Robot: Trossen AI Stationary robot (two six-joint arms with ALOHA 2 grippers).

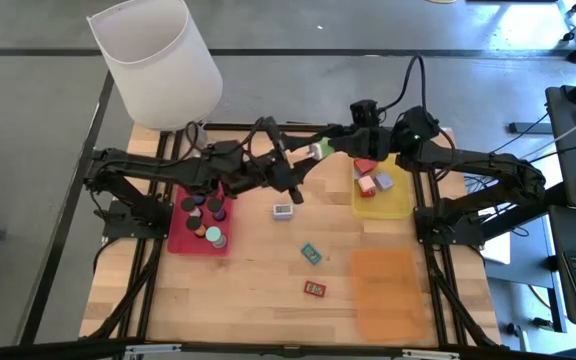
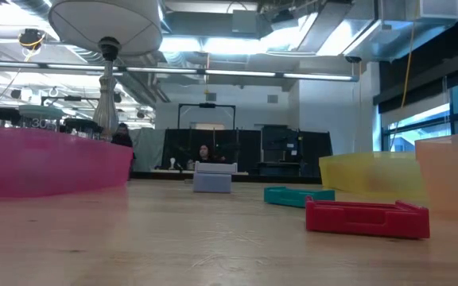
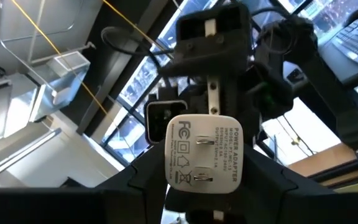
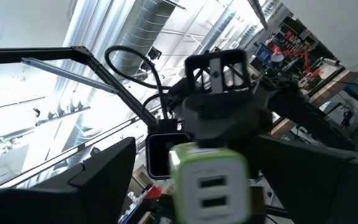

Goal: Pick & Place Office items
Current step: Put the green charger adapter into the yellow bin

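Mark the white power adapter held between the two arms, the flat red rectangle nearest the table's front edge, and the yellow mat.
White power adapter [image 3: 202, 153]: left wrist view, its pronged face.
Flat red rectangle [image 1: 314, 288]: high view, its middle.
Yellow mat [image 1: 400, 201]: high view, a bare part near its edge.

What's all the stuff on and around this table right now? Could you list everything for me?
Power adapter: one, white with a green face, held between the two grippers above the table's middle.
Round pieces: several, black and teal, on the red mat at left.
Small blocks: a few, red and pale, on the yellow mat at right.
Orange mat: one, bare, front right.
Flat rectangles: one white, one teal, one red, loose on the table.
Lamp: one, white shade, back left corner.
People: two, far off in the room, low view.
Left gripper: shut on the adapter.
Right gripper: shut on the adapter.
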